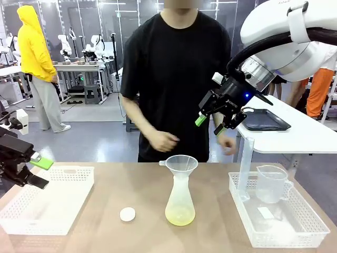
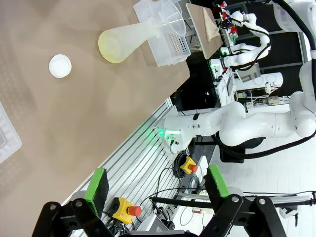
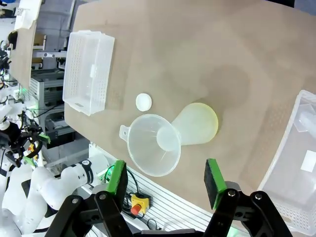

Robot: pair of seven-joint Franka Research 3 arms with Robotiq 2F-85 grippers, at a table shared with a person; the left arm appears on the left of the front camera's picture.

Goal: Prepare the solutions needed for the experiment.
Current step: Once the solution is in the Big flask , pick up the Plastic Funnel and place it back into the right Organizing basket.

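Observation:
A translucent conical flask (image 1: 180,200) stands at the table's middle with a little pale yellow solution (image 1: 180,215) in its bottom and a clear funnel (image 1: 179,163) in its neck. My right gripper (image 1: 210,125) hangs high above and to the right of it, open, holding nothing. From that wrist I look down on the funnel (image 3: 153,144) and flask (image 3: 198,123) beyond my open right gripper (image 3: 165,178). My left gripper (image 1: 40,172) hovers open over the table's left end. In its wrist view the flask (image 2: 126,42) lies far from the open left gripper (image 2: 157,185).
A small white cap (image 1: 127,214) lies left of the flask. A white basket (image 1: 47,203) sits at the left. The right basket (image 1: 310,226) holds a clear jug (image 1: 271,184) and a tall cylinder (image 1: 246,168). The person stands across the table, hands (image 1: 160,141) above its far edge.

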